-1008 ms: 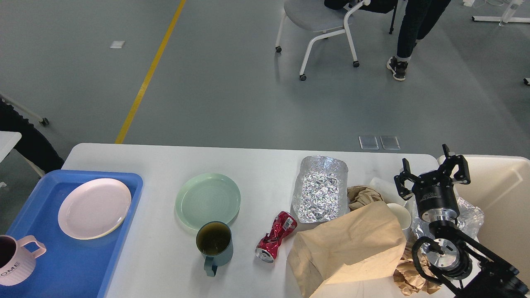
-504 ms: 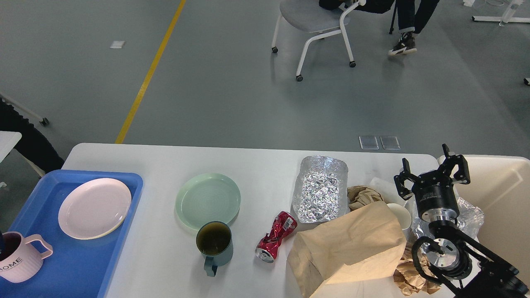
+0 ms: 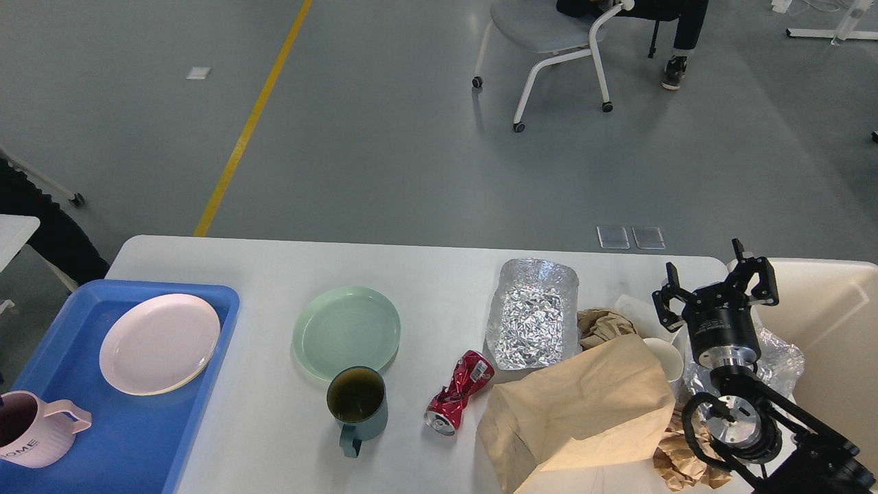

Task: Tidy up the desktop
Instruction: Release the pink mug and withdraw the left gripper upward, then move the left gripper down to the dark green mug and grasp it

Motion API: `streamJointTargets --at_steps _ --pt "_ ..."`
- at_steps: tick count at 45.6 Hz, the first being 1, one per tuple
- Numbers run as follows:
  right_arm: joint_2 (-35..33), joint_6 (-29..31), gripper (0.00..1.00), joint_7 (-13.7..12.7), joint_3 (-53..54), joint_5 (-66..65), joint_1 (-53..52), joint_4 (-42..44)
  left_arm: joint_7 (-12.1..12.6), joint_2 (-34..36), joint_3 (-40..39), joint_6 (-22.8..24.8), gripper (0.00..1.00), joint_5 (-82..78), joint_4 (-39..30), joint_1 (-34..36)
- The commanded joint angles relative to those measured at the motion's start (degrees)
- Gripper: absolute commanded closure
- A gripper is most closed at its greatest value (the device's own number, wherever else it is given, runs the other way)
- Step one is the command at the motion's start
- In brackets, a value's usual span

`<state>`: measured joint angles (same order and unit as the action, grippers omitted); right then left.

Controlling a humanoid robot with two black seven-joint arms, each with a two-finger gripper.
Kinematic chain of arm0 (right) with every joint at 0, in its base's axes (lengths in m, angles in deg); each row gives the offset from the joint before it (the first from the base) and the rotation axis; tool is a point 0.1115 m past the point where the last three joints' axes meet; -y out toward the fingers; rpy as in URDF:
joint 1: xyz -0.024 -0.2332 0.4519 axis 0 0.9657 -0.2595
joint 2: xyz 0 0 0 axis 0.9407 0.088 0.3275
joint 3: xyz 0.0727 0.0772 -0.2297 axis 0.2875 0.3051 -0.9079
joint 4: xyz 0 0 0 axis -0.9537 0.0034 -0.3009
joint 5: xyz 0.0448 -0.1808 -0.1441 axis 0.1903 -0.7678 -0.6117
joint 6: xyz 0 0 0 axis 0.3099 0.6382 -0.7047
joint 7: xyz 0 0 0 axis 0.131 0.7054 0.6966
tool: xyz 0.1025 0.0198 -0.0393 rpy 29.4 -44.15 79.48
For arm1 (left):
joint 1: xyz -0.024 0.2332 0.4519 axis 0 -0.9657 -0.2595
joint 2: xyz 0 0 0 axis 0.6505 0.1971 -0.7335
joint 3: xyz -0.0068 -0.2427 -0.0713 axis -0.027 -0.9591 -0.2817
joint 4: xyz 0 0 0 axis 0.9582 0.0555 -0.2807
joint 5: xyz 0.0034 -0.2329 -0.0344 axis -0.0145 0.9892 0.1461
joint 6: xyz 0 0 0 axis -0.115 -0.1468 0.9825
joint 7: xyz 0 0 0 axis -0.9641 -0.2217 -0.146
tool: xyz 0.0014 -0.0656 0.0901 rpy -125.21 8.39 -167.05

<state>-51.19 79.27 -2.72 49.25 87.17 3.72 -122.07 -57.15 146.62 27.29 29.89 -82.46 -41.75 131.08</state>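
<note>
Shifted since the earlier frame: pink mug [image 3: 31, 429] sitting slightly farther right on the blue tray [image 3: 206, 384]; chair [image 3: 549, 41] rolling rightward across the grey floor. Pink plate [image 3: 159, 343] lying on the tray. White counter [image 3: 274, 267] spanning the lower view, carrying green plate [image 3: 346, 332], teal mug [image 3: 358, 407] just in front of it, crushed red can [image 3: 457, 392], foil tray [image 3: 534, 313], brown paper bag [image 3: 583, 405]. Right arm rising from the lower right corner, its right claw [image 3: 715, 293] pointing upward, fingers spread wide, gripping nothing, hovering beside the beige bin [image 3: 823, 302]. Left claw not showing.
</note>
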Motion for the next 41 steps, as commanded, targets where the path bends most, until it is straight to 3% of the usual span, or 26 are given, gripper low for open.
streamJointTargets --at_steps 1,6,11,27,41 --pt "0.0 0.1 0.00 0.0 0.0 0.0 0.0 0.0 0.0 -2.6 11.0 1.2 0.06 4.9 -2.8 12.4" --pt "0.0 0.1 0.00 0.0 0.0 0.0 -0.1 0.0 0.2 -8.8 22.1 1.2 0.05 10.5 -4.5 22.5" --pt "0.0 0.0 0.00 0.0 0.0 0.0 -0.1 0.0 0.2 -15.2 27.1 1.1 0.05 14.9 -7.3 30.3" --pt "0.0 0.1 0.00 0.0 0.0 0.0 0.0 0.0 0.4 -33.2 28.0 0.4 0.05 20.1 -25.7 54.1" --pt "0.0 0.1 0.00 0.0 0.0 0.0 0.0 0.0 -0.3 -49.2 27.2 -1.9 0.05 30.6 -43.9 70.9"
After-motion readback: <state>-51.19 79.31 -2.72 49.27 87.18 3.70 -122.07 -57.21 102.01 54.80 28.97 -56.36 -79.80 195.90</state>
